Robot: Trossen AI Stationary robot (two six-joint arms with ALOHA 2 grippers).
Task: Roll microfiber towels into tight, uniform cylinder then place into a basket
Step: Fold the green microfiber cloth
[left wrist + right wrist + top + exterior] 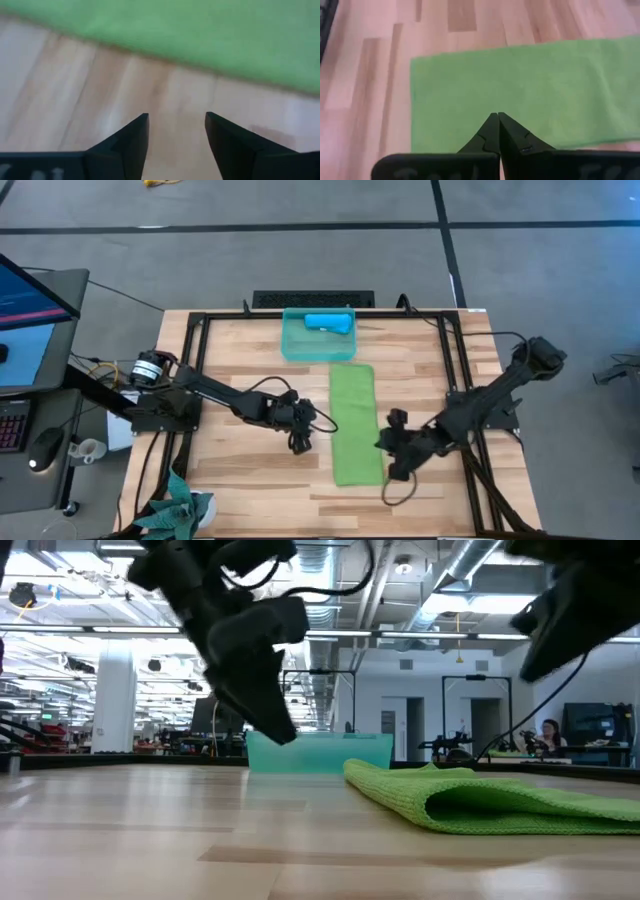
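The lime-green towel (pixel 355 423) lies on the table's middle as a long narrow strip folded double, its fold showing at the near end (pixel 440 805). The sky-blue towel (pixel 328 323) lies rolled up inside the teal see-through basket (pixel 293 345) at the far edge. My left gripper (pixel 177 116) hovers open over bare wood just left of the green strip (pixel 200 35). My right gripper (pixel 498 115) is shut and empty, raised over the strip's (pixel 520 95) right edge near its near end.
Black frame rails (pixel 190 380) run along the table's left, right and far sides. A plant (pixel 180 510) stands at the near left corner, with a monitor and keyboard (pixel 20 310) beyond the left edge. Bare wood lies between the strip and both side rails.
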